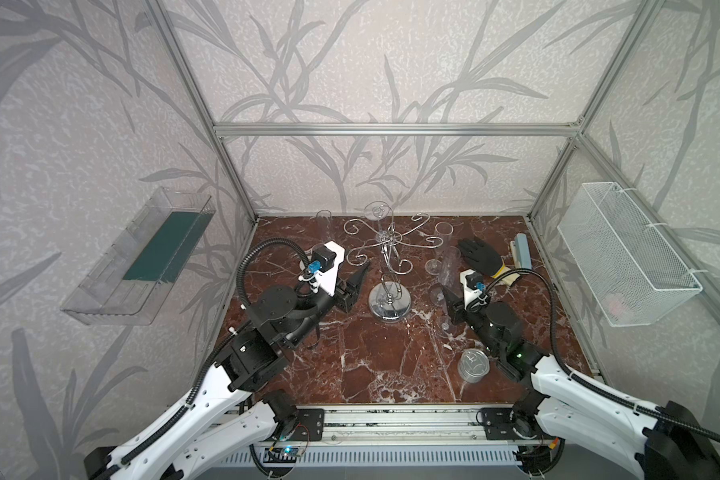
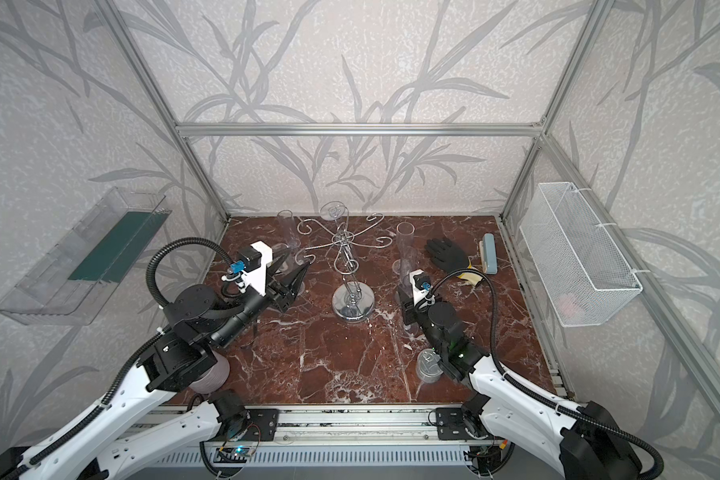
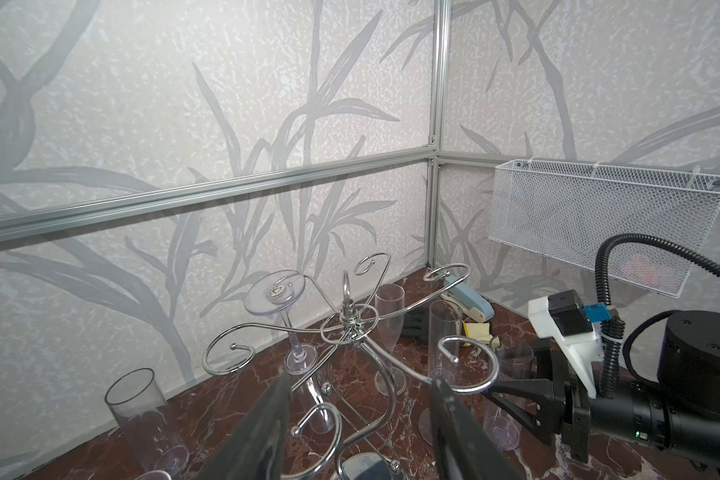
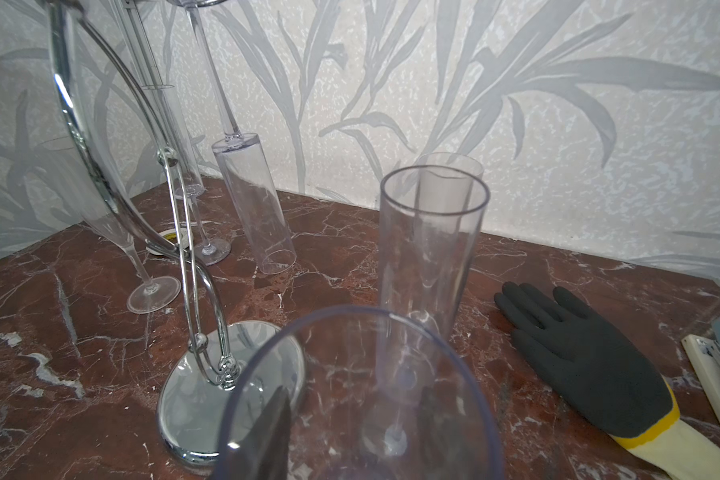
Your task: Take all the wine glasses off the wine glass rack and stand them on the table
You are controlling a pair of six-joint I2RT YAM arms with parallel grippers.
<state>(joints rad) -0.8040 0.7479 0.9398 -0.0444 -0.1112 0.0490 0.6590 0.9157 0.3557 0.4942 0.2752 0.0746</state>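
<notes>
chrome wine glass rack (image 1: 389, 303) is carrying one wine glass (image 3: 275, 293) upside down on its far arm. left claw (image 3: 362, 415) is hovering spread and empty by a near curl; right claw (image 1: 446, 296) is pinching a clear flute (image 4: 350, 374). catching that wire risks tipping the stand.

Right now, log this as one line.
left tool: open, beside rack | right tool: holds wine glass | rack: one hanging glass

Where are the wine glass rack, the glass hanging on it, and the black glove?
wine glass rack (image 1: 381, 308): a top view, its round base.
hanging wine glass (image 3: 276, 293): left wrist view, its round foot.
black glove (image 1: 484, 258): a top view, its palm.
</notes>
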